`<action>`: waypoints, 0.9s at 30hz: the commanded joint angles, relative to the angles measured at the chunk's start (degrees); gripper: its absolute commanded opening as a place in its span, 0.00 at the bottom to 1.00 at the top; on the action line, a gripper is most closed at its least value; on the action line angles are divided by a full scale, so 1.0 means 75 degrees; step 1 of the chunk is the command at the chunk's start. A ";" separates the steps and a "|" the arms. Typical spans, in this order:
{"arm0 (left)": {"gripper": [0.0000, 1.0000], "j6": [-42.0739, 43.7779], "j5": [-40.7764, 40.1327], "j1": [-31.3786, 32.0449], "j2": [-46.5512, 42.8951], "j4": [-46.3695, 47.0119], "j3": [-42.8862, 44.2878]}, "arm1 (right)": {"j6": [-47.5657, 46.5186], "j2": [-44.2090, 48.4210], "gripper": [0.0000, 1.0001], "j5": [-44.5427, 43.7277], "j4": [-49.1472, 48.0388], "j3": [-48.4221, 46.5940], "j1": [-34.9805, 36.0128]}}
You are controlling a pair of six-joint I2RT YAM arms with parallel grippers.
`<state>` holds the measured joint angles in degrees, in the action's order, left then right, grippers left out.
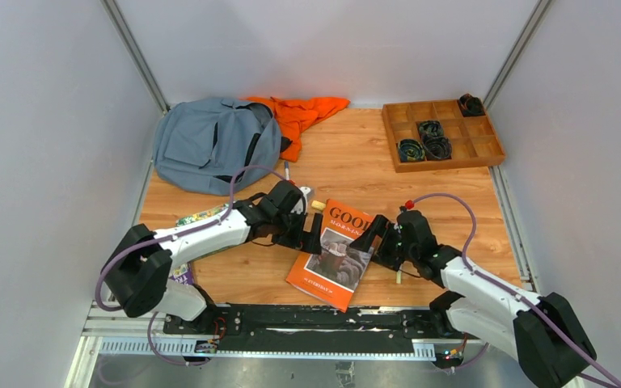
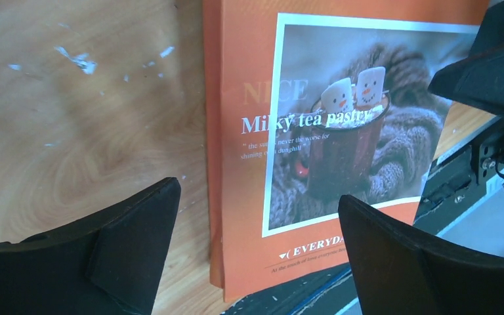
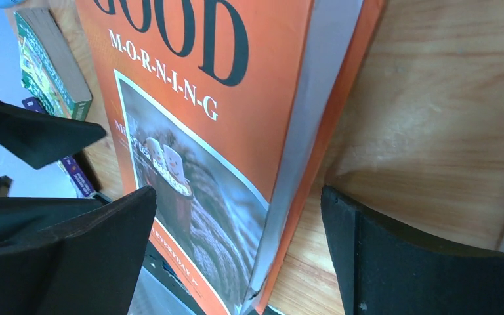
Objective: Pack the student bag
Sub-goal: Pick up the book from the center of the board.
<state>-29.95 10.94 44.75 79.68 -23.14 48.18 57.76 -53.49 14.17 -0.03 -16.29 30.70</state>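
The backpack [image 1: 202, 145] lies flat at the far left corner of the table [image 1: 356, 162], well apart from the right arm. Its far edge covers part of an orange cloth [image 1: 303, 113].

Near the front edge lies an orange book [image 1: 331, 263] with "GOOD MORNING" on the cover. The left gripper [image 1: 303, 236] is at the book's left edge with its fingers [image 2: 125, 243] spread wide. The wrist view shows the spine edge between them, with neither finger pressing on it.

The right gripper [image 1: 372, 242] is at the opposite edge, also spread. Its fingers [image 3: 407, 262] straddle the grey page edge, one over the cover and one over bare wood. Whether the book rests fully flat cannot be told.

A green book [image 1: 198, 216] is largely covered by the left arm, and only a corner of a purple book [image 1: 183, 275] shows beside that arm's base. At the far right, a wooden tray [image 1: 445, 166] holds dark rolled things too small to identify.
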 commanded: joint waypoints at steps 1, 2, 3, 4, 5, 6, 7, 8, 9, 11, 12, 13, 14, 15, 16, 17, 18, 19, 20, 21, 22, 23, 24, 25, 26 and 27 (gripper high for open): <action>1.00 -0.0152 0.0859 -0.0049 0.0259 0.0542 -0.0138 | 0.0198 -0.0211 1.00 -0.0094 -0.0480 0.0084 0.0089; 1.00 -0.0144 0.0967 -0.0049 0.0262 0.0637 -0.0179 | 0.0196 -0.0209 1.00 -0.0113 -0.0518 0.0076 0.0090; 1.00 -0.0141 0.1084 -0.0049 0.0270 0.0751 -0.0224 | 0.0199 -0.0194 1.00 -0.0118 -0.0572 0.0084 0.0089; 1.00 -0.0121 0.1231 -0.0065 0.0302 0.0870 -0.0251 | 0.0227 -0.0173 1.00 -0.0104 -0.0667 0.0102 0.0090; 1.00 -0.0092 0.1443 -0.0077 0.0353 0.0995 -0.0249 | 0.0298 -0.0153 1.00 -0.0083 -0.0842 0.0115 0.0082; 1.00 -0.0066 0.1645 -0.0092 0.0435 0.1079 -0.0240 | 0.0402 -0.0147 1.00 -0.0023 -0.1030 0.0156 0.0082; 1.00 -0.0097 0.1808 -0.0095 0.0491 0.1180 -0.0227 | 0.0537 -0.0145 1.00 0.0050 -0.1256 0.0183 0.0079; 1.00 -0.0157 0.1966 -0.0096 0.0549 0.1322 -0.0231 | 0.0706 -0.0126 1.00 0.0119 -0.1483 0.0204 0.0079; 1.00 -0.0244 0.2065 -0.0096 0.0558 0.1499 -0.0251 | 0.0766 -0.0100 1.00 0.0179 -0.1664 0.0195 0.0073; 1.00 -0.0519 0.2304 -0.0096 0.0522 0.2037 -0.0378 | 0.0775 -0.0006 0.98 0.0219 -0.1855 0.0097 0.0078; 1.00 -0.0595 0.2478 -0.0105 0.0530 0.2254 -0.0427 | 0.0697 0.0037 0.96 0.0225 -0.1832 0.0009 0.0077; 1.00 -0.0634 0.2592 -0.0107 0.0554 0.2339 -0.0420 | 0.0631 0.0087 0.95 0.0236 -0.1750 -0.0120 0.0079; 1.00 -0.0655 0.2642 -0.0108 0.0575 0.2362 -0.0399 | 0.0572 0.0149 0.94 0.0232 -0.1672 -0.0209 0.0079; 1.00 -0.0678 0.2672 -0.0108 0.0583 0.2378 -0.0379 | 0.0517 0.0192 0.93 0.0221 -0.1641 -0.0268 0.0073; 1.00 -0.0676 0.2672 -0.0108 0.0564 0.2381 -0.0362 | 0.0479 0.0250 0.91 0.0228 -0.1637 -0.0314 0.0078; 1.00 -0.0666 0.2632 -0.0108 0.0517 0.2373 -0.0349 | 0.0444 0.0305 0.90 0.0231 -0.1628 -0.0356 0.0079; 1.00 -0.0634 0.2580 -0.0113 0.0459 0.2361 -0.0337 | 0.0449 0.0355 0.89 0.0231 -0.1578 -0.0401 0.0079; 1.00 -0.0554 0.2522 -0.0110 0.0380 0.2325 -0.0326 | 0.0474 0.0419 0.85 0.0196 -0.1471 -0.0481 0.0076; 1.00 -0.0421 0.2392 -0.0112 0.0304 0.2210 -0.0311 | 0.0474 0.0465 0.83 0.0161 -0.1226 -0.0617 0.0076; 1.00 -0.0301 0.2190 -0.0114 0.0218 0.2051 -0.0308 | 0.0418 0.0517 0.80 0.0132 -0.0952 -0.0751 0.0077; 1.00 -0.0170 0.1949 -0.0117 0.0109 0.1882 -0.0316 | 0.0328 0.0588 0.78 0.0083 -0.0698 -0.0894 0.0077; 1.00 -0.0052 0.1771 -0.0119 0.0040 0.1768 -0.0341 | 0.0236 0.0663 0.75 0.0019 -0.0456 -0.0994 0.0079; 1.00 0.0012 0.1655 -0.0119 -0.0043 0.1706 -0.0393 | 0.0169 0.0768 0.73 -0.0069 -0.0271 -0.1046 0.0079; 1.00 0.0020 0.1598 -0.0135 -0.0093 0.1714 -0.0444 | 0.0128 0.0859 0.71 -0.0133 -0.0163 -0.1048 0.0079; 1.00 0.0017 0.1610 -0.0148 -0.0141 0.1739 -0.0477 | 0.0117 0.0958 0.67 -0.0178 -0.0132 -0.1023 0.0079; 1.00 0.0010 0.1675 -0.0154 -0.0171 0.1748 -0.0491 | 0.0116 0.1019 0.63 -0.0192 -0.0133 -0.0988 0.0079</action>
<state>-31.66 23.66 43.59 81.30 -12.10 44.95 59.86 -48.36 13.47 -4.14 -22.37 30.74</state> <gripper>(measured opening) 0.997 0.684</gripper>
